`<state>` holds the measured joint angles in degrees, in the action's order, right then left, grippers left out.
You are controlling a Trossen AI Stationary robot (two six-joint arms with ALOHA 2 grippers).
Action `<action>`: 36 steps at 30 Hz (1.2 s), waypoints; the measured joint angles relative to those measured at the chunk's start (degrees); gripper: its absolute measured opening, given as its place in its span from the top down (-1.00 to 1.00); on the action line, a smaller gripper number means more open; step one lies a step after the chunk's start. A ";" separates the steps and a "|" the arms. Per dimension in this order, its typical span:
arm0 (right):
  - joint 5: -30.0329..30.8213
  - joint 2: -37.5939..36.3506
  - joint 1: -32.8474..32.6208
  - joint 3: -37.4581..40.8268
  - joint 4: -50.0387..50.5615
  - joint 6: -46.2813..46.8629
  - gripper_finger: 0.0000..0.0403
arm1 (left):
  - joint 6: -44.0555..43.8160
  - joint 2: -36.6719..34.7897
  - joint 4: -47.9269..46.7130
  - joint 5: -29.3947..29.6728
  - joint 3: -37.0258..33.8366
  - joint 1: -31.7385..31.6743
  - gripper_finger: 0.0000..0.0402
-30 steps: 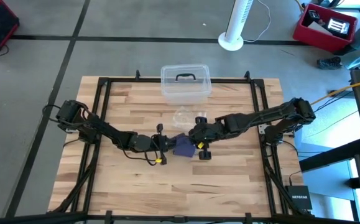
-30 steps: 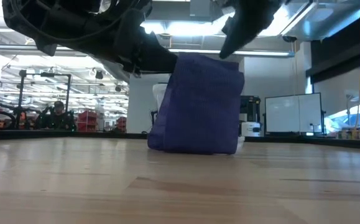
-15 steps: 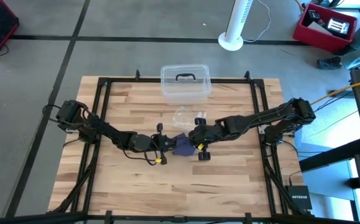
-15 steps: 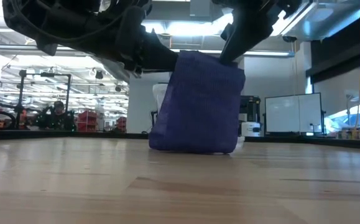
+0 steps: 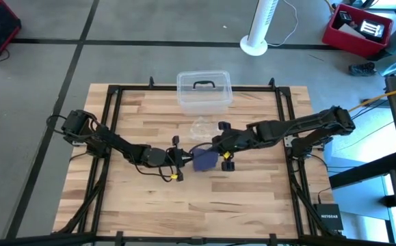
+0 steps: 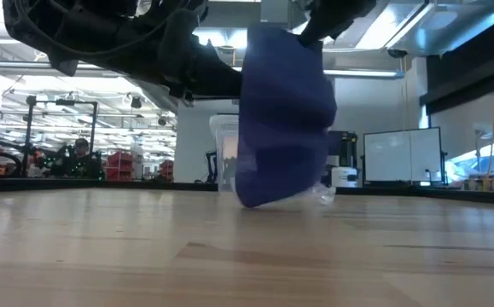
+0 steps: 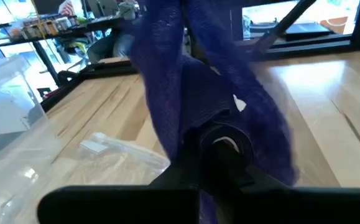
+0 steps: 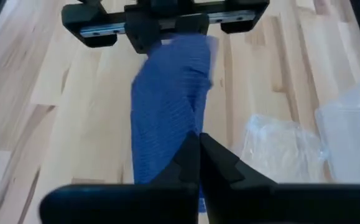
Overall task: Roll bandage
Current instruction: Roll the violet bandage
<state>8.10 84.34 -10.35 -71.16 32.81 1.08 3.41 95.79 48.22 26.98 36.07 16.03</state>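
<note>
Between both clenched claws, left claw point(image 5: 184, 159) and right claw point(image 5: 215, 152): pinched, drooping blue-purple bandage point(image 5: 204, 160).

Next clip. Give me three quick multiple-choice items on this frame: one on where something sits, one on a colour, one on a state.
1. Where does the clear plastic box stand?
A. At the far edge of the table, beyond both arms
B. Under the left arm
C. On the floor by the red crate

2. What colour is the bandage?
A. White
B. Dark blue-purple
C. Yellow

3. How is the bandage held?
A. Lying flat, untouched
B. Pinched by the right gripper alone
C. Pinched by both grippers, which meet at mid-table

Answers:
1. A: the high view shows the box at the table's far edge, apart from both arms.
2. B: the cloth shows dark blue-purple in every view.
3. C: the left gripper and right gripper both have their fingers shut on the cloth, which hangs between them with its lower end near the table.
</note>
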 joint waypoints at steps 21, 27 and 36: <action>15.70 -6.38 11.12 -3.34 3.05 -1.39 0.99 | -0.03 0.00 -5.80 -3.36 0.02 1.26 0.97; 14.25 -5.26 15.97 -0.42 4.34 0.56 0.87 | 0.07 0.02 -5.17 -5.24 0.00 2.31 0.98; 11.42 -4.69 16.69 3.69 7.48 4.69 0.21 | -4.72 -0.71 -6.23 -5.67 0.41 3.22 0.95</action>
<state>19.52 79.65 6.34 -67.47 40.29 5.77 -1.32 95.08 41.99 21.32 36.48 19.25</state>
